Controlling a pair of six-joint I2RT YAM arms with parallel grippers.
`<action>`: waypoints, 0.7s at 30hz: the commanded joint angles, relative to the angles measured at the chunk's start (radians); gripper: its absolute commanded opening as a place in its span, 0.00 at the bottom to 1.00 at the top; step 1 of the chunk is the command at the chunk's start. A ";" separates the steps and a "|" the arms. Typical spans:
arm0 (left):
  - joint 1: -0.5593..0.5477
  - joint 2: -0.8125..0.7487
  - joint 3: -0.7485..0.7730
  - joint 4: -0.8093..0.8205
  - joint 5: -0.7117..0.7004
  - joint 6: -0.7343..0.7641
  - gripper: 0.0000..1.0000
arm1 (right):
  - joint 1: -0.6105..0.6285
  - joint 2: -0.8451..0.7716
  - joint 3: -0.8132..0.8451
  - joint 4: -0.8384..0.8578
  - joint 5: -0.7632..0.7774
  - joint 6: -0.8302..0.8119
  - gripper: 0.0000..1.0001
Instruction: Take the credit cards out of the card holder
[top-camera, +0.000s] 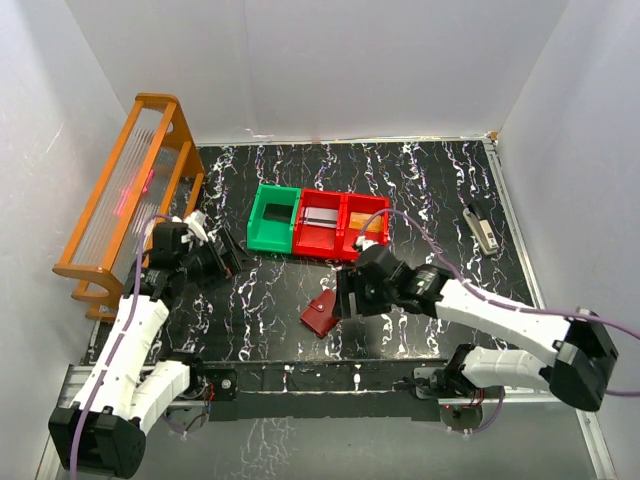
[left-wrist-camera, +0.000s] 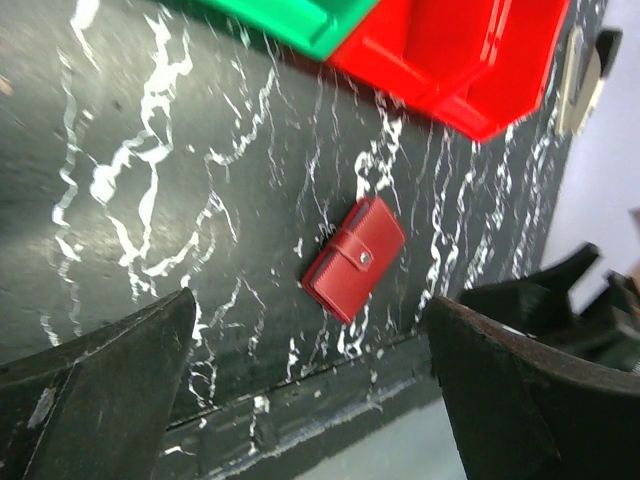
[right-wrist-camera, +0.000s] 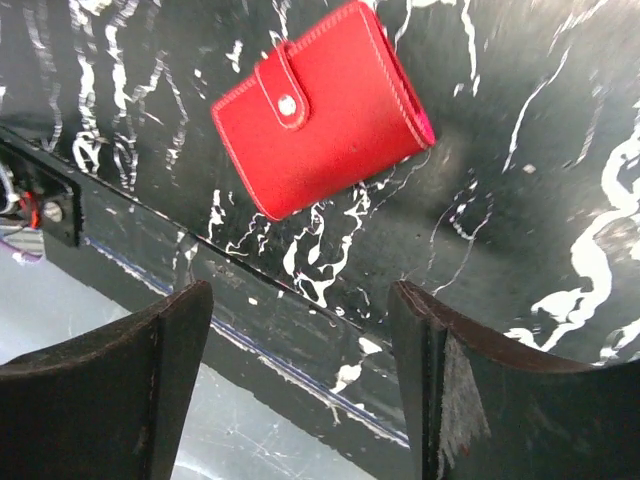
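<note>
The card holder (top-camera: 320, 313) is a small red wallet lying closed on the black marbled table near its front edge, snap tab fastened. It also shows in the left wrist view as the card holder (left-wrist-camera: 355, 260) and in the right wrist view as the card holder (right-wrist-camera: 320, 110). The credit cards are hidden. My right gripper (top-camera: 346, 297) hovers just right of the wallet; its jaws (right-wrist-camera: 300, 295) stand open with only the table edge between them. My left gripper (top-camera: 227, 253) is far to the left, open and empty (left-wrist-camera: 310, 300), facing the wallet from a distance.
A green bin (top-camera: 272, 220) and two joined red bins (top-camera: 340, 228) stand behind the wallet; something flat and tan lies in the right one. An orange rack (top-camera: 130, 190) fills the left side. A small grey object (top-camera: 484, 230) lies at the right. A metal rail (top-camera: 330, 378) borders the front edge.
</note>
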 joint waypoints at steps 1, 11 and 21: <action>0.002 -0.034 -0.093 0.048 0.238 -0.041 0.98 | 0.103 0.093 -0.048 0.122 0.104 0.257 0.66; -0.028 -0.049 -0.176 0.047 0.314 -0.027 0.97 | 0.164 0.125 -0.327 0.503 0.180 0.641 0.63; -0.122 0.116 -0.126 0.091 0.265 0.012 0.88 | 0.089 0.111 -0.407 0.581 0.323 0.752 0.58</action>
